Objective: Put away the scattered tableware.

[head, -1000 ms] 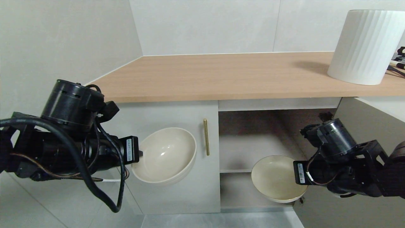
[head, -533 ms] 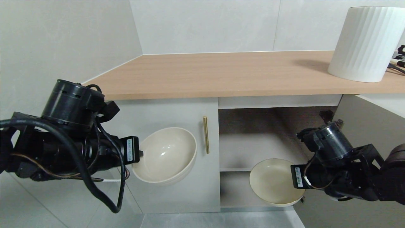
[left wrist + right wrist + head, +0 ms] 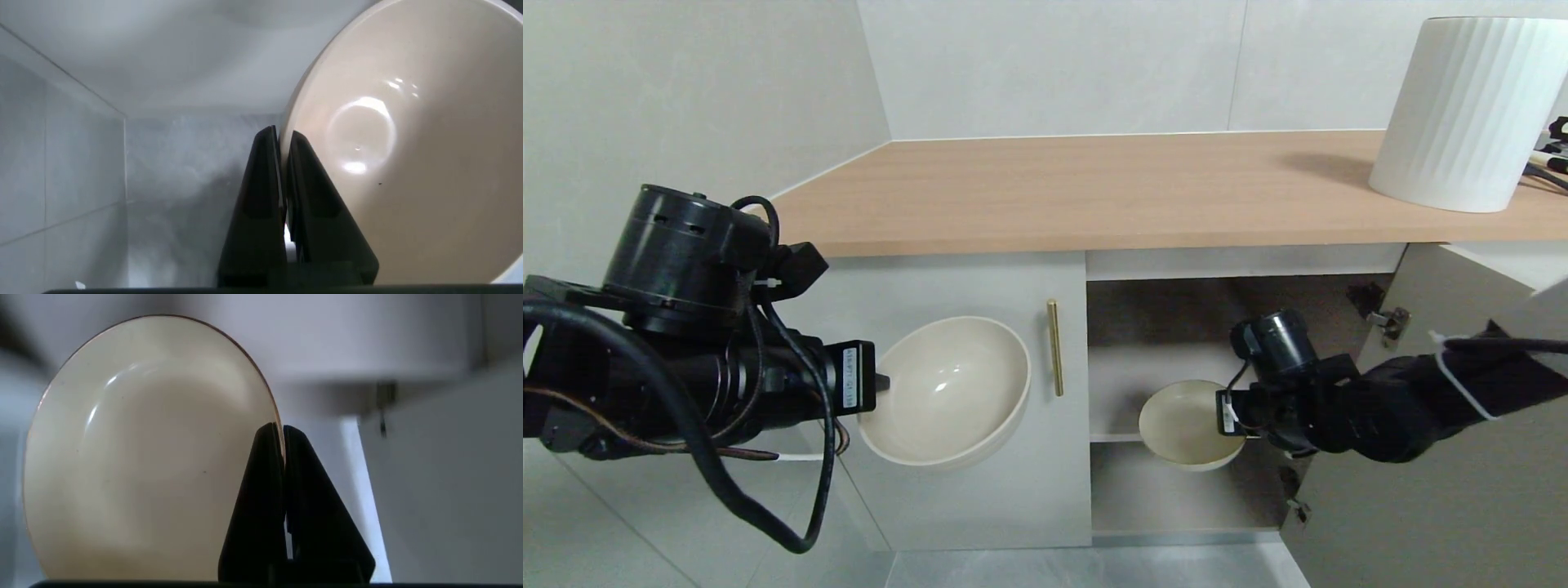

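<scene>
The left gripper (image 3: 883,382) pinches the rim of a large bowl (image 3: 947,404) in front of the closed door (image 3: 980,506), near its brass handle (image 3: 1054,349). The right gripper (image 3: 1232,412) pinches a smaller bowl (image 3: 1183,425) at the open compartment (image 3: 1168,327), by the shelf (image 3: 1112,438) edge. A ribbed white container (image 3: 1462,114) stands on the countertop (image 3: 1094,196).

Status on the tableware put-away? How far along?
Done: nothing stored yet; no dish rests on the grey cabinet shelf.
In hand: the right gripper is shut on the small cream shallow bowl, held in the open cabinet compartment at shelf level. The left gripper is shut on the large cream bowl, in front of the closed cabinet door.
Left: set both down.
</scene>
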Robot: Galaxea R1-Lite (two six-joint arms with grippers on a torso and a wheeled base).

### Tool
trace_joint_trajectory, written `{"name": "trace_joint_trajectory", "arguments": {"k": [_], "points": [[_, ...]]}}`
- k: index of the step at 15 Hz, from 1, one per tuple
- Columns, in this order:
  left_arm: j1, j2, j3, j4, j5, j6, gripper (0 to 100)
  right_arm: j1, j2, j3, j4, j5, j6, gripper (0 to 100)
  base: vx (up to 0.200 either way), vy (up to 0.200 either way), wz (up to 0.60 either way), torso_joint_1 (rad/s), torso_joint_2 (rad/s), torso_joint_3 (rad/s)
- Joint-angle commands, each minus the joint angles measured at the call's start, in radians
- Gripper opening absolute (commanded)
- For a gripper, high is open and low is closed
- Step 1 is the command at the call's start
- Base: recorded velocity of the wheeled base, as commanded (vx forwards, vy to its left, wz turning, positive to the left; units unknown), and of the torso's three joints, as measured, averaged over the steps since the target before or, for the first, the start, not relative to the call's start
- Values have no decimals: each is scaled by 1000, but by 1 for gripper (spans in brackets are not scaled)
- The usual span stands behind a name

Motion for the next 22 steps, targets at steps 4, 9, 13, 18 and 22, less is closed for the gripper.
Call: {"name": "trace_joint_trajectory", "arguments": {"k": [4,9,13,18,22], "points": [[0,-4,-4,1,2,19,0,-92,354,-306,-30,-65,-22,0,0,0,0,0,0,0],[-7,-6,-1,1,3,19,0,-110,487,-458,-11,-160,-22,0,0,0,0,0,0,0],[-11,-6,0,1,3,19,0,-112,510,-514,-11,-174,-21,0,0,0,0,0,0,0],[-13,-6,0,1,3,19,0,-116,509,-537,-14,-174,-19,0,0,0,0,0,0,0],[-16,-1,0,1,2,19,0,-115,484,-539,-17,-185,7,100,0,0,0,0,0,0]]}}
